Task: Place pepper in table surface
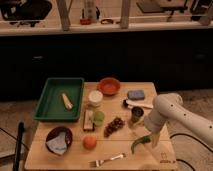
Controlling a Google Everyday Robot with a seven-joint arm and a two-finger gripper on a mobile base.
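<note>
The pepper (140, 143) is a slender, curved green piece at the front right of the light tan table surface (125, 150). Its upper end reaches up to my gripper (151, 134) and its lower end points left toward the table's front. My gripper hangs from the white arm (172, 112) that comes in from the right, right above the pepper's upper end. I cannot tell whether the pepper rests on the wood or is held just above it.
A green tray (57, 100) with a pale corn-like piece (67, 101) stands at the back left. Near the pepper are a metal cup (137, 115), grapes (115, 125), a light-green cup (99, 118), an orange fruit (89, 142) and a fork (107, 160). An orange bowl (108, 86) and a blue sponge (135, 94) stand at the back.
</note>
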